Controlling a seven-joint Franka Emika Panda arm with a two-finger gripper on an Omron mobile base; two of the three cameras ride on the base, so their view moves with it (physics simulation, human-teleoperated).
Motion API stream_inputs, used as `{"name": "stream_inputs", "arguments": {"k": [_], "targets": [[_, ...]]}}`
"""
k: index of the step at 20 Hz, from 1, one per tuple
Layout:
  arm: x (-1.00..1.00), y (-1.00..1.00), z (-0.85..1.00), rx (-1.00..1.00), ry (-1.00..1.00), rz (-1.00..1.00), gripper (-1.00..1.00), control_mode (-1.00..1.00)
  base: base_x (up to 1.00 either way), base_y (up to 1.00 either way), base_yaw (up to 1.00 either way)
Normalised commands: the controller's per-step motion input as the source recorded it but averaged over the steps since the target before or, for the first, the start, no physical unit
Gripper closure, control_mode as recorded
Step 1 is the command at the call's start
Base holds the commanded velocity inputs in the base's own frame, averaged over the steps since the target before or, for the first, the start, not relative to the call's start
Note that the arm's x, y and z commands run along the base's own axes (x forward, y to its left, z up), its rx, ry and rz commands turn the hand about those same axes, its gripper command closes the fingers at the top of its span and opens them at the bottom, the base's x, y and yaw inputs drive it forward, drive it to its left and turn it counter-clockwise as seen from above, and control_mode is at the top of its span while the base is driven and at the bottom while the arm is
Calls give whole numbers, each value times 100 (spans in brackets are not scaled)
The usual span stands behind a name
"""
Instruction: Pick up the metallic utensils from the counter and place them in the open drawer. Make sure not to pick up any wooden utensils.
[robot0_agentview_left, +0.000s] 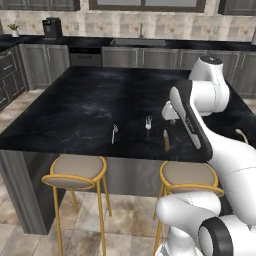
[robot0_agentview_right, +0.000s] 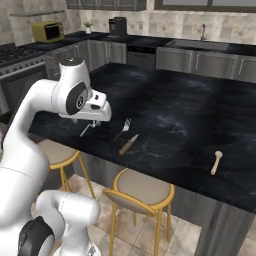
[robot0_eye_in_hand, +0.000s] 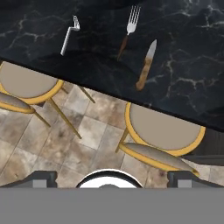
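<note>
Three metallic utensils lie flat near the near edge of the glossy black counter (robot0_agentview_left: 90, 100), set apart from one another. On the left is an all-silver peeler (robot0_eye_in_hand: 69, 36). In the middle is a silver fork with a brown handle (robot0_eye_in_hand: 128, 33). Just right of it lies a brown-handled knife (robot0_eye_in_hand: 146, 64). Far to the right rests a tan wooden spoon (robot0_agentview_right: 216, 162).
</note>
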Motion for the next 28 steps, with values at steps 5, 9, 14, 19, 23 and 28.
{"name": "stream_inputs", "arguments": {"k": [5, 9, 14, 19, 23, 28], "targets": [[42, -10, -22, 0, 2, -1, -100, -100, 19, 0, 0], [95, -3, -50, 0, 10, -6, -100, -100, 0, 0, 0], [76, -14, -54, 0, 10, -5, -100, -100, 0, 0, 0], [41, -56, -59, 0, 15, -11, -100, -100, 0, 0, 0], [7, -7, -66, -6, 8, -1, -100, -100, 0, 0, 0], [28, -3, -50, 0, 2, 0, -100, -100, 0, 0, 0]]}}
